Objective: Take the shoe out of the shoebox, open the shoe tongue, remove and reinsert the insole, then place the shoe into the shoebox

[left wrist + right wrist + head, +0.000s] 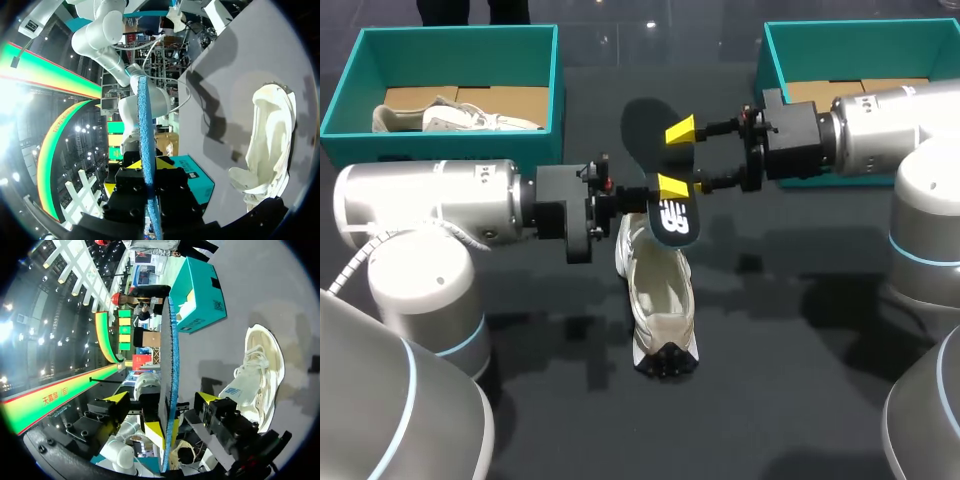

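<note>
A dark insole (658, 165) with a white logo is held up over the table, its blue edge (146, 150) toward the left wrist camera. My left gripper (636, 197) is shut on its lower end, one yellow tip on each side (148, 164). My right gripper (676, 158) reaches in from the right and is open. Its yellow fingertips (117, 397) stand on either side of the insole (170, 370) with gaps, just beyond the left gripper (152, 426). The cream shoe (660, 300) (270, 145) (260, 365) lies on the table below, also seen beside each gripper.
A teal shoebox (455, 45) at the back left holds another pale shoe (460, 118). A second teal shoebox (860, 40) stands at the back right, behind my right arm. The dark table (790, 380) stretches around the shoe.
</note>
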`<state>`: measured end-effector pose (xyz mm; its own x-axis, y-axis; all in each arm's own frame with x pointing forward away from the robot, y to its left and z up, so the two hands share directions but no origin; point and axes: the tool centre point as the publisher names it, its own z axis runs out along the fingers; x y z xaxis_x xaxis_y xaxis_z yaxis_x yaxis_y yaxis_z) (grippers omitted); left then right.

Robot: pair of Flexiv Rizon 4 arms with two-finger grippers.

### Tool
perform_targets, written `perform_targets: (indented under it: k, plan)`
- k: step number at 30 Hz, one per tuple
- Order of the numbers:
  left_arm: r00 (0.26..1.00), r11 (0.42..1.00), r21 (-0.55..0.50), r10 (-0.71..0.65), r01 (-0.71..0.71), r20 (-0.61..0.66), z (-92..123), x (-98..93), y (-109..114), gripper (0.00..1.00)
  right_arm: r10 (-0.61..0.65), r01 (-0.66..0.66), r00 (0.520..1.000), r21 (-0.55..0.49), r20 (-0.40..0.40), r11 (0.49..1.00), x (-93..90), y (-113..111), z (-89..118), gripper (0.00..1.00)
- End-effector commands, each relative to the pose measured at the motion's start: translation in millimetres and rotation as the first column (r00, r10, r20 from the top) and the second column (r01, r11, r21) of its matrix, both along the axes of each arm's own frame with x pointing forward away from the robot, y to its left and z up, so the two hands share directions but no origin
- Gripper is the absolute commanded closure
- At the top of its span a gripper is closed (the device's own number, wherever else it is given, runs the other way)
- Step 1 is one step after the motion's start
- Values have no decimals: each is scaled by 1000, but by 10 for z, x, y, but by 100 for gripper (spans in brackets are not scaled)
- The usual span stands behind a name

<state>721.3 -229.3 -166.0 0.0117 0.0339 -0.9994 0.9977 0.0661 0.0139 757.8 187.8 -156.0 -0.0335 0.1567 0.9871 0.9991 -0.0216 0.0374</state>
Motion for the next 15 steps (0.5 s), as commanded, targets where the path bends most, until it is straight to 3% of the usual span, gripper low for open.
perform_targets:
  k: [1, 2, 3, 12, 15]
  plan:
    - [1000, 1000, -4, 8, -8, 3, -22, -4, -29, 100, 5, -5, 1000, 1, -1, 1000, 15, 93, -31, 39]
    - [1000, 1000, -7, 8, -8, 0, -25, -4, -22, 100, 6, -6, 1000, 1, -2, 1000, 11, 101, -34, 49]
    - [1000, 1000, -8, 8, -8, -1, -26, -4, -19, 100, 7, -7, 1000, 1, -2, 1000, 6, 107, -38, 53]
    - [1000, 1000, -15, 6, -6, -3, -23, -18, 40, 100, 6, -6, 1000, 9, -7, 1000, -10, 122, -56, 69]
    - [1000, 1000, -15, 5, -5, -3, -20, -20, 61, 100, 7, -7, 1000, 11, -7, 1000, -8, 131, -57, 86]
